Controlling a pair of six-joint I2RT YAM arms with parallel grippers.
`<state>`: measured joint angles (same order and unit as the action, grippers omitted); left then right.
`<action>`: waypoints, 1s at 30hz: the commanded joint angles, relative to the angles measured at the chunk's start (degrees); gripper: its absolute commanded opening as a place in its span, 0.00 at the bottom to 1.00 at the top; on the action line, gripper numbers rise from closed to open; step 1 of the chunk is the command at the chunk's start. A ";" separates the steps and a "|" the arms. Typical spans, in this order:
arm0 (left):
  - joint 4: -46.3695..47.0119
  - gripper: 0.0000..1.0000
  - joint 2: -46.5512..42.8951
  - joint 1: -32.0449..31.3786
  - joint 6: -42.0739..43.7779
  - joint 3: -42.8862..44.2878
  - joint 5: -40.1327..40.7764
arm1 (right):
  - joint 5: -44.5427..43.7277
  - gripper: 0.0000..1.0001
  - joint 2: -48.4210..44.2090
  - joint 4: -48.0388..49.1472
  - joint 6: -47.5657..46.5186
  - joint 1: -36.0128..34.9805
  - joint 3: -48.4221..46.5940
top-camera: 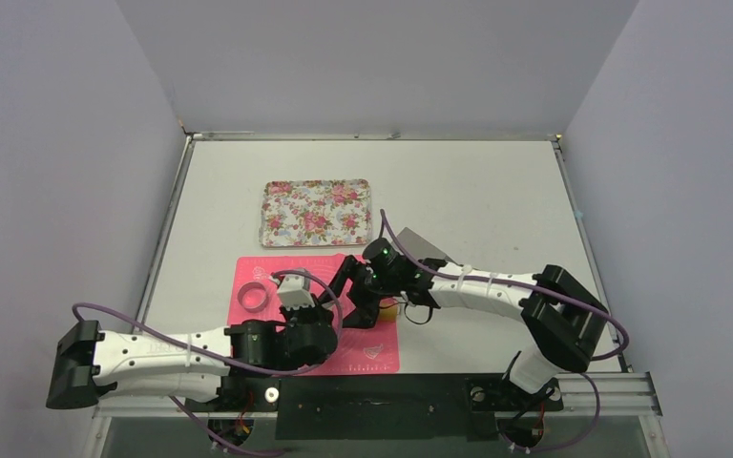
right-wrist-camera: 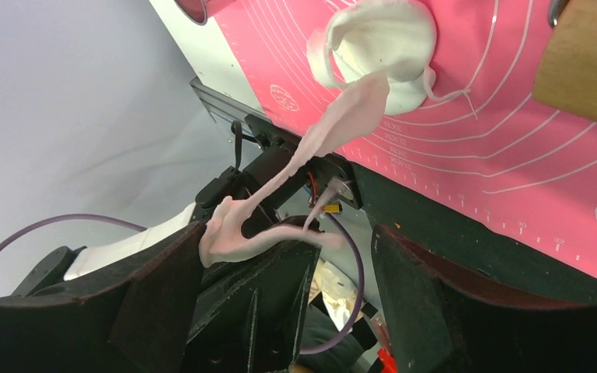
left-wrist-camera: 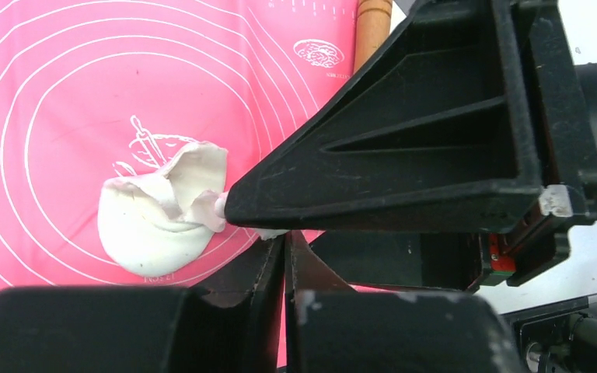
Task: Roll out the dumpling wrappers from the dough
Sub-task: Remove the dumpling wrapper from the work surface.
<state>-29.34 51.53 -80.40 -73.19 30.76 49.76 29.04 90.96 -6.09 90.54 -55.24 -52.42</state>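
Over the middle of the mat (left-wrist-camera: 47, 78), the left tool (left-wrist-camera: 284, 250) presses its fingers together on the end of a sticky strand (right-wrist-camera: 334, 124). The right tool (right-wrist-camera: 288, 233) stands spread wide around it, and the strand's end touches one of its fingers. The strand runs thin and sagging to the dough (left-wrist-camera: 151, 233), a folded white lump lying mid-mat. No wrapper is in view.

The step in hand looks like clearing stuck dough off the tools and returning it to the lump before any rolling. Doing that well probably means carrying the strand slowly and low over the mat toward the lump, so it folds onto the dough rather than snapping or dragging the lump along. The pinch should let go only once the strand rests there.

A ring (top-camera: 253, 297) lies on the mat's left side and a pin (left-wrist-camera: 373, 27) at its right edge, both apart from the dough. Beyond the mat's far edge a floral tray (top-camera: 317, 212) sits on the worktop (top-camera: 477, 191).
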 commanded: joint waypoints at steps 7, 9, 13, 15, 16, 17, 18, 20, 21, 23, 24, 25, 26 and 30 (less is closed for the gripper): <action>-4.87 0.00 0.46 -6.67 -6.28 3.99 3.97 | -2.00 0.72 -4.69 1.20 -0.36 0.82 1.68; -8.83 0.00 -0.25 -8.57 -7.49 3.60 2.76 | -2.17 0.72 -5.76 1.03 -1.16 2.24 2.43; -14.29 0.09 -5.92 -10.89 -8.69 1.22 0.33 | 3.21 0.72 -7.19 0.53 -6.03 4.96 2.34; -13.72 0.22 -14.61 -11.02 -7.86 -1.20 1.36 | 7.81 0.72 -5.93 -3.29 -12.68 5.00 -0.67; -12.31 0.29 -17.43 -11.05 -5.02 -3.64 2.07 | 8.42 0.72 -5.55 -9.22 -18.76 4.81 -1.98; -8.12 0.31 -23.89 -11.08 -2.37 -5.07 2.26 | 8.63 0.73 -4.98 -12.16 -21.43 4.51 -4.44; -5.74 0.33 -27.12 -11.00 1.45 -8.50 2.38 | 8.78 0.73 -4.82 -14.98 -24.62 4.48 -5.10; 1.60 0.35 -37.71 -11.00 7.88 -13.68 2.18 | 9.69 0.73 -4.51 -15.58 -25.82 4.70 -5.46; 4.87 0.36 -44.12 -11.01 9.69 -15.32 2.01 | 10.24 0.73 -4.20 -15.65 -26.06 4.70 -5.46; 7.71 0.38 -53.32 -11.01 13.92 -19.39 1.69 | 11.19 0.73 -3.52 -15.57 -26.29 4.66 -5.56; 8.20 0.39 -55.76 -11.01 16.10 -21.52 1.64 | 11.51 0.73 -3.38 -15.26 -26.31 4.52 -5.60; 9.53 0.39 -58.43 -11.01 17.00 -22.41 1.74 | 12.19 0.73 -3.08 -15.00 -26.26 4.44 -5.64; 10.69 0.40 -57.97 -11.01 18.78 -23.18 1.92 | 12.50 0.73 -2.90 -14.65 -26.04 4.38 -5.71; 20.46 0.41 -45.48 -11.01 24.17 -21.66 2.44 | 14.56 0.73 -1.96 -14.07 -25.26 4.27 -5.88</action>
<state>-22.37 0.97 -91.20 -57.84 6.76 51.24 40.49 88.49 -20.47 66.41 -50.39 -56.45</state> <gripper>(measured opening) 0.406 0.729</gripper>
